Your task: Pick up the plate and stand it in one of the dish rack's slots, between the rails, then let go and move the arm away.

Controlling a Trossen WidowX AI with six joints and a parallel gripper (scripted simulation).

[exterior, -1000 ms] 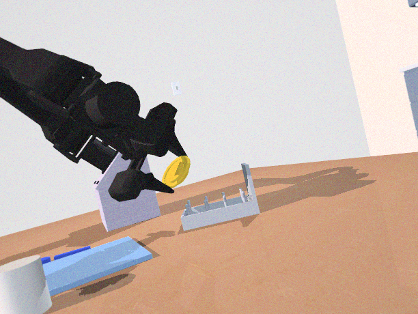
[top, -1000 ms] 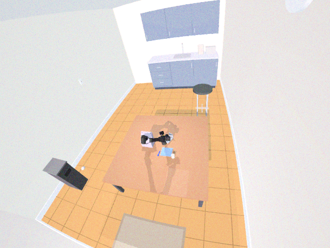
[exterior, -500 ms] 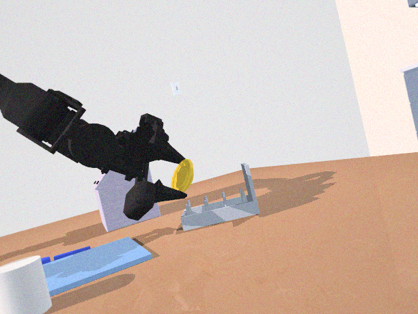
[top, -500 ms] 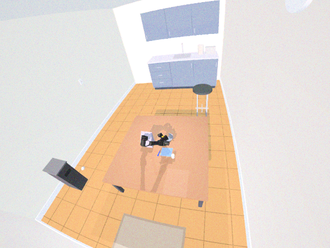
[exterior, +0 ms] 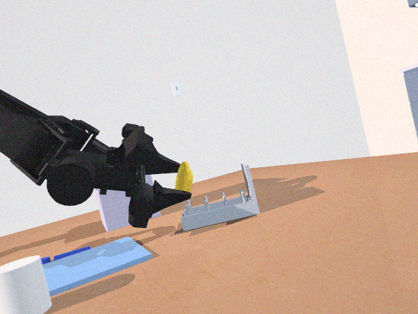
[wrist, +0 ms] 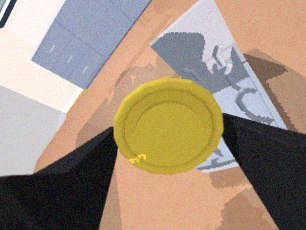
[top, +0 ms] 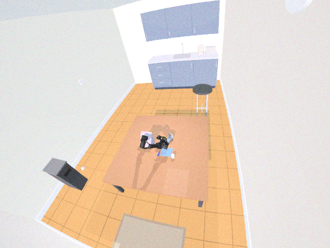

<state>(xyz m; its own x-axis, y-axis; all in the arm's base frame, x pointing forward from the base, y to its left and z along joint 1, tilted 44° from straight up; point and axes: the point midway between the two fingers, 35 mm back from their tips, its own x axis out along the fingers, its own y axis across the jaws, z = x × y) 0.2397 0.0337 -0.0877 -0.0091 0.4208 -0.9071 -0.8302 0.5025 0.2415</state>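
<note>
The yellow round plate (top: 164,137) (exterior: 184,175) (wrist: 167,127) is held at opposite edges between the two black fingers of my gripper (exterior: 186,182) (wrist: 166,125). In the exterior view the plate stands close to upright, seen nearly edge-on, in the air at the left end of the dish rack. The pale grey dish rack (top: 170,138) (exterior: 218,217) (wrist: 202,20) rests on the table, with short pegs along it and a tall panel at its right end in the exterior view. The wrist view shows the rack beyond the plate, which partly hides it.
A light blue board (top: 166,152) (exterior: 131,254) lies near the rack, with a white cylinder (top: 172,156) (exterior: 24,287) and a dark blue utensil (top: 158,153) (exterior: 72,253) beside it. A lilac block (top: 143,133) (exterior: 114,213) stands behind the gripper in the exterior view.
</note>
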